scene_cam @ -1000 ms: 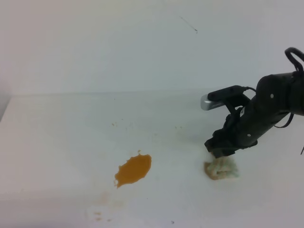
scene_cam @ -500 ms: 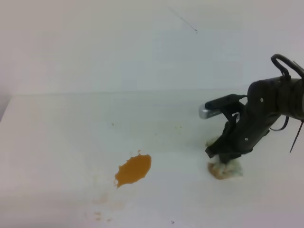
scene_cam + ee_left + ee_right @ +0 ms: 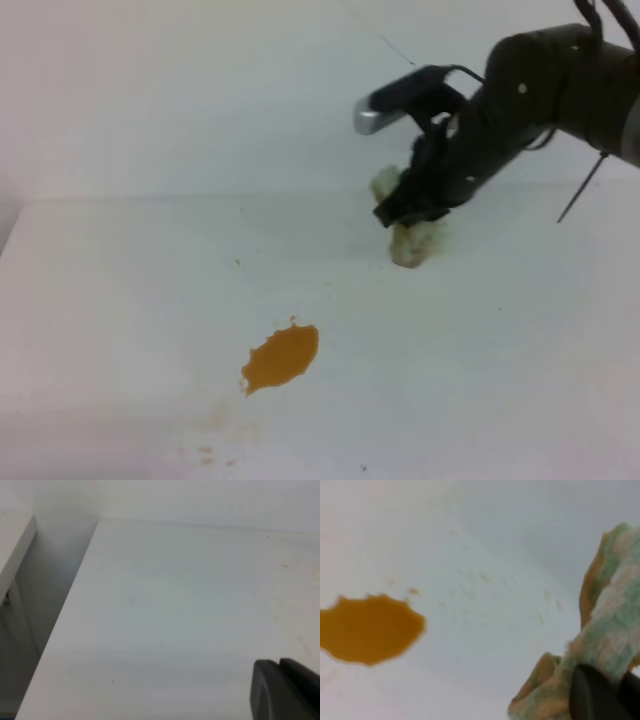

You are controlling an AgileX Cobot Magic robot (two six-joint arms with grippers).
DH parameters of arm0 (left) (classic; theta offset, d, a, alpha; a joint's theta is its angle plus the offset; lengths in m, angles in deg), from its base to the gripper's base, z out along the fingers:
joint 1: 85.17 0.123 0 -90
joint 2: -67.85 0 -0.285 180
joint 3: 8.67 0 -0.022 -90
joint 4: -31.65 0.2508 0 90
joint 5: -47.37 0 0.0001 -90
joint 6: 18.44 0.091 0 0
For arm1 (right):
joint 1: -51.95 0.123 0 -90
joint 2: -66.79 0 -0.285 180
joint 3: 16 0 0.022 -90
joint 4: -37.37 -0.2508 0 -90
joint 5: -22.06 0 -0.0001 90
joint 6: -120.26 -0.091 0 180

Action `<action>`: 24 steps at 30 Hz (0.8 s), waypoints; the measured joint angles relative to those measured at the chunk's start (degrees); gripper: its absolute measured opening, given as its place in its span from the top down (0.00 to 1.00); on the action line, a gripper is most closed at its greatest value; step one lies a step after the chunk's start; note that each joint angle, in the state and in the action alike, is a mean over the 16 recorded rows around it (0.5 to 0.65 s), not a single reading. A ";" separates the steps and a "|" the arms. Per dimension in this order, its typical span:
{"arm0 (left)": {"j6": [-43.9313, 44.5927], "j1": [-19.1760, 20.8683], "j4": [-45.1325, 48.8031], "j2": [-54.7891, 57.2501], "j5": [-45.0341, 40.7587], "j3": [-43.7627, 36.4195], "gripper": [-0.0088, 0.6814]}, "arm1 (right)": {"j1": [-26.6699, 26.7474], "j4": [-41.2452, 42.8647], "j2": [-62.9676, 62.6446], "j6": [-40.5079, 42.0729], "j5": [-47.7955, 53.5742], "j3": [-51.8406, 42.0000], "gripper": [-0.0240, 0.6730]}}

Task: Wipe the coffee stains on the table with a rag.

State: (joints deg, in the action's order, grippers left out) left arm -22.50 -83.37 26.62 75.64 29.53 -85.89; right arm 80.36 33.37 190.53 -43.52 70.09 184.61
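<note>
1. With the rag (image 3: 408, 243) pinched in the right jaws (image 3: 404, 215) and hanging clear above the tabletop (image 3: 520, 380), lies up and to the right of the coffee stain (image 3: 281, 358) in the high view, well apart.
2. Stain an orange-brown oval, long axis slanting from lower left to upper right.
3. Right arm nearer; reaches in from the right, raised, wrist angled down-left.
4. Left jaws (image 3: 287, 690) barely in view; cannot tell whether open.

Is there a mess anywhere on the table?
Yes. An orange-brown coffee stain sits on the white table, with faint smears just below it. The right gripper holds the stained rag above the table, not yet wiping.
</note>
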 joint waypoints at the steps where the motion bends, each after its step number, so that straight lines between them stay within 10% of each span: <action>1: 0.00 0.00 0.00 0.00 0.00 0.00 0.99 | 0.82 0.02 0.23 0.65 -0.12 0.89 0.92; 24: 0.00 0.00 0.00 0.00 0.00 0.00 0.99 | 10.93 -2.52 15.19 6.25 -0.06 7.02 0.93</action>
State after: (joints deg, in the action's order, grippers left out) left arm -22.50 -83.37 26.62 75.64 29.53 -85.89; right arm 91.29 30.85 205.72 -37.26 70.03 191.63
